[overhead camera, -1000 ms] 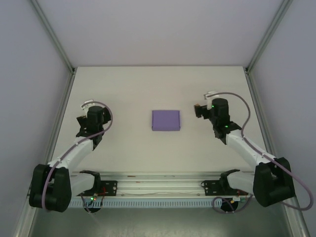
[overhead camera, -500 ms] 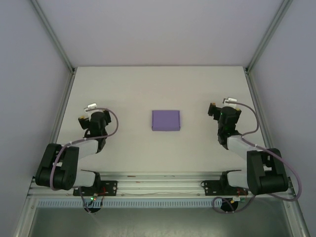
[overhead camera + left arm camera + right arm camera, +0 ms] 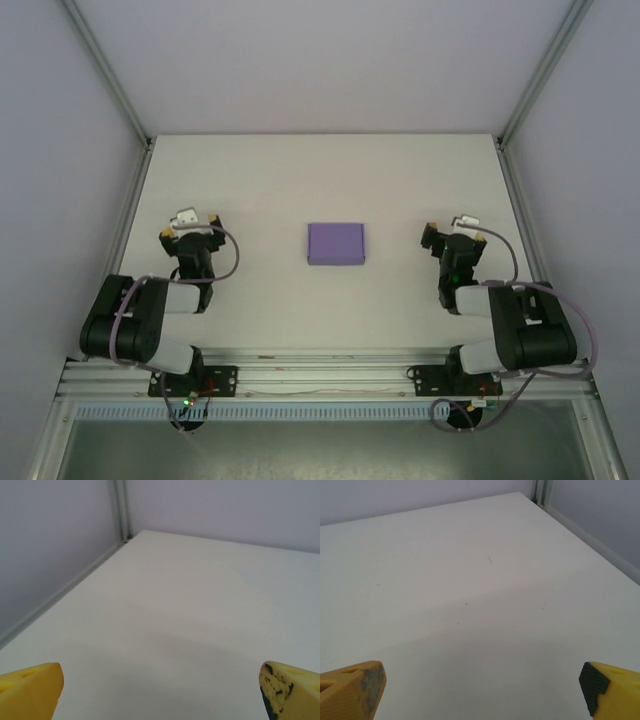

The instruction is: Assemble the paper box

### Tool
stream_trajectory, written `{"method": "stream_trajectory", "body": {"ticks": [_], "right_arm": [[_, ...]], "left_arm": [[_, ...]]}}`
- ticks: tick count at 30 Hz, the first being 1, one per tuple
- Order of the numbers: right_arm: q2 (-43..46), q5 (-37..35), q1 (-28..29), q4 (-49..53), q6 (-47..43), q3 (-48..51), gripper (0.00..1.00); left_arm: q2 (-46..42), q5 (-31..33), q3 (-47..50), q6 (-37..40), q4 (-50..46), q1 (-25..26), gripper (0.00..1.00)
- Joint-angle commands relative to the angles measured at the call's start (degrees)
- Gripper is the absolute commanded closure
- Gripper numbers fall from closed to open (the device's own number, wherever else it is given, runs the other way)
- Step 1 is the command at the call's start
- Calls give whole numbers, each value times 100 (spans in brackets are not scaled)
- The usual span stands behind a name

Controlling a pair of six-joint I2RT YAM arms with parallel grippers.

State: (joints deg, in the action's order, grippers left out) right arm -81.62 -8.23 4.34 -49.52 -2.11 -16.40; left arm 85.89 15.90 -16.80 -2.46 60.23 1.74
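Observation:
The paper box (image 3: 336, 243) is a small folded lavender rectangle lying flat in the middle of the white table (image 3: 330, 175). My left gripper (image 3: 190, 228) hovers well to its left, open and holding nothing, its arm folded back by its base. To the right of the box my right gripper (image 3: 453, 233) is also open and apart from it. In the left wrist view, the left gripper (image 3: 160, 695) has its yellow fingertips (image 3: 30, 690) spread wide over bare table. The right gripper (image 3: 482, 692) likewise has yellow fingertips (image 3: 350, 690) spread wide with only table between them.
Grey enclosure walls and metal corner posts (image 3: 110, 85) (image 3: 540, 85) bound the table on three sides. The left wall's base (image 3: 60, 595) and the right wall's base (image 3: 592, 542) run close beside each gripper. The arm mounting rail (image 3: 320, 375) lies along the near edge.
Both arms have folded back toward their bases. The right gripper has drawn away from the box to the right, and the left gripper has turned to face the far wall. The box has not moved.

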Motion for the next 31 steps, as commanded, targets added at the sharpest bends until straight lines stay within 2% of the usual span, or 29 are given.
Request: {"method": "stream_trajectory", "body": {"ticks": [1, 2, 4, 5, 6, 8, 11, 31], "right_arm": [[-497, -201, -74, -733, 151, -205, 0], [-583, -223, -81, -819, 141, -226, 0], [-382, 47, -253, 49, 308, -483, 0], [-461, 163, -386, 261, 438, -661, 0], [-459, 273, -433, 173, 467, -601, 0], [-443, 271, -441, 222, 449, -618, 0], [-425, 277, -442, 206, 453, -601, 0], [-424, 340, -443, 215, 415, -611, 0]], "left_arm": [[66, -403, 86, -15, 129, -144, 0], [-75, -533, 40, -215, -153, -287, 0], [152, -750, 110, -80, 333, -323, 0], [121, -795, -16, -55, 44, -315, 0], [25, -792, -140, -70, -347, -290, 0], [123, -786, -66, -19, -8, -281, 0], [46, -777, -139, -49, -289, -262, 0], [65, -737, -133, 0, -240, -233, 0]]}}
